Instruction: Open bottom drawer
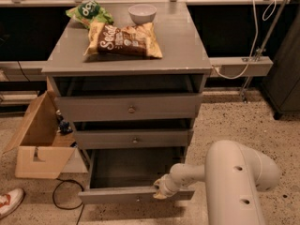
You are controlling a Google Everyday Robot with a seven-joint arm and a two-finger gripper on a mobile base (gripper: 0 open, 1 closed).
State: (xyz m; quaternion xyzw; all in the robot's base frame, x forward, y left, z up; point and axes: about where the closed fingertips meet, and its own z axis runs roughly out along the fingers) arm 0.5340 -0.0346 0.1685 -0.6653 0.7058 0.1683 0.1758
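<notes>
Grey wood all over for the cabinet (187,46), largest of everything here, standing on speckled floor (234,121) with three drawers down its front. At the cabinet's lower right, coming in from the near edge, a thick off-white robot arm (234,182), bent toward the cabinet's foot. At the very base of the cabinet, the bottom drawer (112,196), slimmest front of the three, standing well out from the cabinet and showing a dark interior. Left of the cabinet, close against its side, an open cardboard box (40,146) with a few small items inside, too dim to name. Just under the cabinet's top, below a dark gap, the top drawer (93,109) with a round knob at centre. Beneath that, under another dark gap, the middle drawer (103,138), knobbed likewise. On the cabinet's top, left of centre, a brown-and-yellow snack bag (123,39) lying flat. Behind it, at the cabinet's back left corner, a green bag (89,12), and just beside that, at the back centre, a white bowl (142,13). On the floor left of the cabinet's foot, a looped black cable (63,198) and the toe of a red-and-white shoe (9,203). At the upper edge of the bottom drawer's front, right of its centre, the gripper (161,189). Whether clamped or loose: cannot tell.
</notes>
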